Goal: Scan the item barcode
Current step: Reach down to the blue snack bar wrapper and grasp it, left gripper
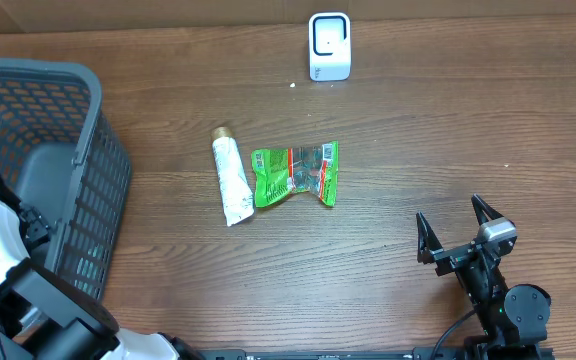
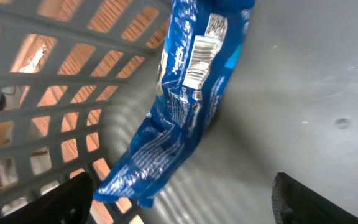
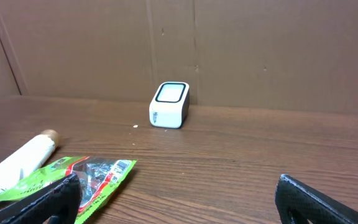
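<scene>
- Packet (image 2: 185,106), blue, barcode showing, inside grey basket (image 1: 88,200).
- Left gripper (image 2: 179,202) spread wide, not pinching it.
- Right gripper (image 1: 455,228) spread over table (image 1: 418,130), well apart from scanner (image 1: 329,46).

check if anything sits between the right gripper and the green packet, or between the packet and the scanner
Nothing visible does. Bare table runs from the open right gripper to the green packet; the white tube lies on the packet's far side. Between packet and scanner there is only a tiny white speck.
</scene>
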`<action>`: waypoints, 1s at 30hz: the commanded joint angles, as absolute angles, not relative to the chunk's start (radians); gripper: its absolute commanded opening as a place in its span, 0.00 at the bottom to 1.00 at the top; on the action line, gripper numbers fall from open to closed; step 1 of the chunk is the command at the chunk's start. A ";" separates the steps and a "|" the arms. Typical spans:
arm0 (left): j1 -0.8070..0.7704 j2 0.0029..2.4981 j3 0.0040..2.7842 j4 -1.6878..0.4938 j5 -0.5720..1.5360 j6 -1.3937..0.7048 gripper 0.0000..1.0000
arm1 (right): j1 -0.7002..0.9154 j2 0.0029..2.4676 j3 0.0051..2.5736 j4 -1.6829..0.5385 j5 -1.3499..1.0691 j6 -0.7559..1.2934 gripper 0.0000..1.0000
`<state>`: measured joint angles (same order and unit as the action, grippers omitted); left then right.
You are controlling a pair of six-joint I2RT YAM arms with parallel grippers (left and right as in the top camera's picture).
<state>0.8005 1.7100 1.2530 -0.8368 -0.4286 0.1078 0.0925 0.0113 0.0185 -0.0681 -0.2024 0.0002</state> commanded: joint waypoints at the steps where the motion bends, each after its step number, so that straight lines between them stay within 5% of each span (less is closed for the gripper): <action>1: 0.822 1.770 1.233 -0.809 -0.453 0.190 0.80 | 0.097 0.003 0.008 -0.062 -0.199 0.003 1.00; 13: 0.885 1.933 1.232 -0.719 -0.440 0.213 0.72 | 0.097 0.003 0.008 -0.062 -0.199 0.003 1.00; 15: 0.886 1.971 1.232 -0.728 -0.423 0.209 0.62 | 0.097 0.003 0.008 -0.062 -0.199 0.003 1.00; 21: 0.875 2.035 1.232 -0.738 -0.373 0.167 0.04 | 0.097 0.003 0.008 -0.062 -0.199 0.003 1.00; 30: 0.781 2.033 1.307 -0.783 -0.225 0.080 0.04 | 0.097 0.003 0.008 -0.062 -0.199 0.003 1.00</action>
<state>0.8383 1.9572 1.2968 -0.7544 -0.4644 0.1253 0.0925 0.0109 0.0185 -0.0681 -0.2024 -0.0006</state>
